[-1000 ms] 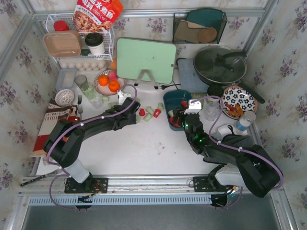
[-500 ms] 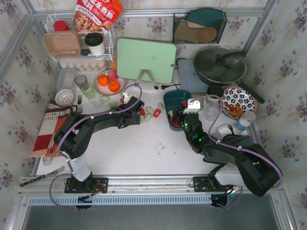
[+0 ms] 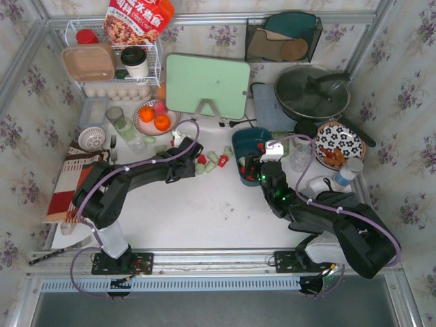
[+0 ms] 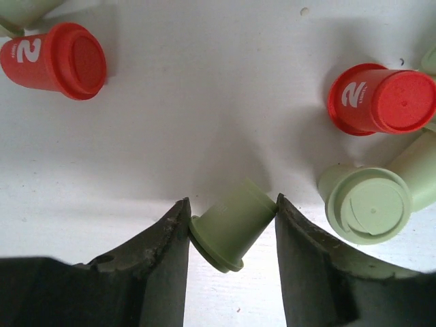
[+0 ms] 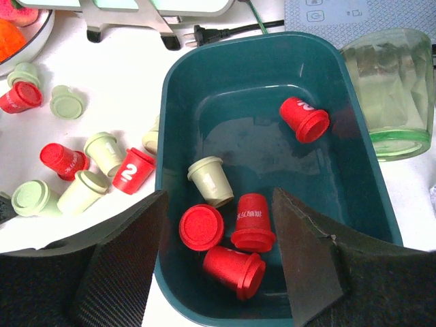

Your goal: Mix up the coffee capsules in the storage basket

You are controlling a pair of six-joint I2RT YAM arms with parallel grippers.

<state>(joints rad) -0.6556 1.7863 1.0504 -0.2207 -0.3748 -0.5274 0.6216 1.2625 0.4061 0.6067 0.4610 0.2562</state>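
The dark teal storage basket (image 5: 170, 82) holds several red capsules (image 5: 234, 270) and one pale capsule (image 5: 210, 180). My right gripper (image 5: 218, 194) is open and empty above the basket's near end; it also shows in the top view (image 3: 255, 170). Several red and mint green capsules (image 3: 212, 162) lie loose on the white table left of the basket (image 3: 240, 139). My left gripper (image 4: 231, 204) is shut on a mint green capsule (image 4: 233, 225) lying on its side on the table, among those loose capsules (image 4: 380, 101). In the top view the left gripper (image 3: 194, 163) is left of the pile.
A clear glass (image 5: 388, 95) stands right against the basket's right side. A green cutting board (image 3: 208, 85) on a stand, a plate of oranges (image 3: 155, 117), a pan (image 3: 312, 92) and a patterned plate (image 3: 338, 144) stand behind. A power plug (image 5: 197, 34) lies beyond the basket.
My left arm has swung its elbow to the right and its gripper has shifted slightly toward the loose capsules. The right arm has barely moved.
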